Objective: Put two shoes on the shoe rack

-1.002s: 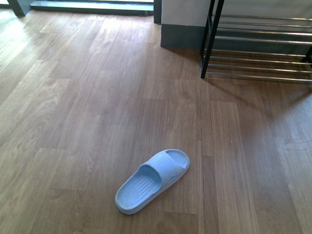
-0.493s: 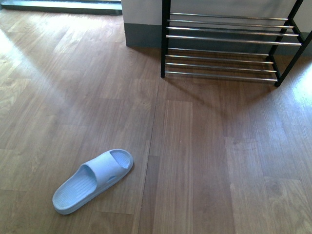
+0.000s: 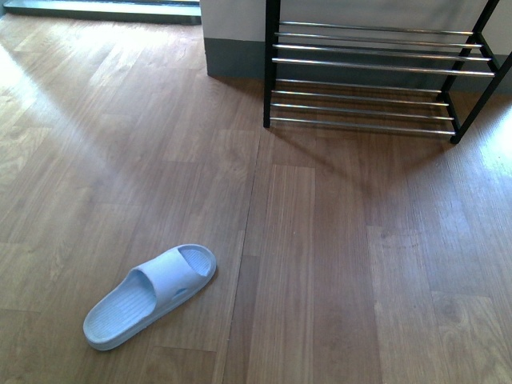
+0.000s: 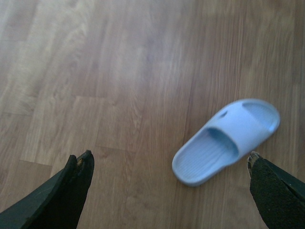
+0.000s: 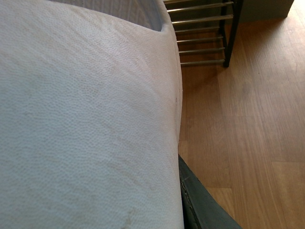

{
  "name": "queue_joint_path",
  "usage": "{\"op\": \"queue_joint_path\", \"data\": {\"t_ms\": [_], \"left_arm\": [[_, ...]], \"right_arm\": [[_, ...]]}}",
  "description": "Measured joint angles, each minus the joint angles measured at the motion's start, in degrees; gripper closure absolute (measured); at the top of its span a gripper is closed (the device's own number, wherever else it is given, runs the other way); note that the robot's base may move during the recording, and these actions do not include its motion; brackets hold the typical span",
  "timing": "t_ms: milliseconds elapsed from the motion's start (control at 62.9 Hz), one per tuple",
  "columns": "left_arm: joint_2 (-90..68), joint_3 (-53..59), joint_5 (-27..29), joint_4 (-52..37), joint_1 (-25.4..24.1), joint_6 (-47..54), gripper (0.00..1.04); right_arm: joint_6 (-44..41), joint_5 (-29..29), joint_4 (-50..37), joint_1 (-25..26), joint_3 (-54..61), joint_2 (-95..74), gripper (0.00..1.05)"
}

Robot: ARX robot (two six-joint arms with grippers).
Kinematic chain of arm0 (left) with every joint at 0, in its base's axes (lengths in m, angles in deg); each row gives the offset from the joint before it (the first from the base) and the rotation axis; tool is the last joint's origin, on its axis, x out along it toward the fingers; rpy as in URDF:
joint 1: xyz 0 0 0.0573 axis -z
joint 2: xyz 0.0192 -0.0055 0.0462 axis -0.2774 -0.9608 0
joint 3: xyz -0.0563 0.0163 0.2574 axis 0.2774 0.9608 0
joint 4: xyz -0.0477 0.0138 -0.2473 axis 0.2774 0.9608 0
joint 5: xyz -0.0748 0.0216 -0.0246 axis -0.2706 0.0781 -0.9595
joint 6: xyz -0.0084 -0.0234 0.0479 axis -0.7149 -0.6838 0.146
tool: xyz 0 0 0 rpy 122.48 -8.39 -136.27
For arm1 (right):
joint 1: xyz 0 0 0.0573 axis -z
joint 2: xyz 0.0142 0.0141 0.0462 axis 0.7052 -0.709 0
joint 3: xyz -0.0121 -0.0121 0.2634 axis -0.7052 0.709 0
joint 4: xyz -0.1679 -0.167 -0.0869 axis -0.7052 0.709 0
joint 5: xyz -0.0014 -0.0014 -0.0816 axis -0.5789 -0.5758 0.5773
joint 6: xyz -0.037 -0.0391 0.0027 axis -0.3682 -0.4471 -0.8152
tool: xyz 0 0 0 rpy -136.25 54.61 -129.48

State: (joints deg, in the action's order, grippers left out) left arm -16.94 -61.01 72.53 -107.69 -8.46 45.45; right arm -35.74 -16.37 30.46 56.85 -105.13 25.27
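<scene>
Shoe rack (image 3: 272, 72) stands far right, its visible bars bare. One shoe (image 5: 86, 119), or at least its white sole, fills the right wrist view, right up against the right gripper's dark finger (image 5: 202, 205). Can't tell if it's actually clamped. Left gripper (image 4: 169, 156) is spread wide and empty above the pale slipper (image 3: 152, 296), near left. My worry is that the sole blinds that camera, so the shoe could clip the frame or slip between the thin bars. Second shoe isn't in sight.
</scene>
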Motion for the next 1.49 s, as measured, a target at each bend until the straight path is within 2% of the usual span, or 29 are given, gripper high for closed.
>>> {"op": "queue_joint_path", "data": {"t_ms": [254, 588, 938, 1256, 1494], "left_arm": [[-31.1, -12.2, -2.5, -2.5, 4.1, 9.4, 0.09], [-54.9, -26.4, -4.5, -2.5, 8.6, 20.4, 0.09], [-65.1, -36.3, -5.2, 0.4, 9.5, 18.9, 0.09], [-69.7, -42.6, -8.1, 0.8, 8.9, 15.6, 0.09], [-71.5, -45.3, -9.5, 1.7, 8.7, 14.6, 0.39]], "right_arm": [[0.0, 0.0, 0.0, 0.0, 0.0, 0.0, 1.03], [0.0, 0.0, 0.0, 0.0, 0.0, 0.0, 1.03], [0.0, 0.0, 0.0, 0.0, 0.0, 0.0, 1.03], [0.0, 0.0, 0.0, 0.0, 0.0, 0.0, 1.03], [0.0, 0.0, 0.0, 0.0, 0.0, 0.0, 1.03]]}}
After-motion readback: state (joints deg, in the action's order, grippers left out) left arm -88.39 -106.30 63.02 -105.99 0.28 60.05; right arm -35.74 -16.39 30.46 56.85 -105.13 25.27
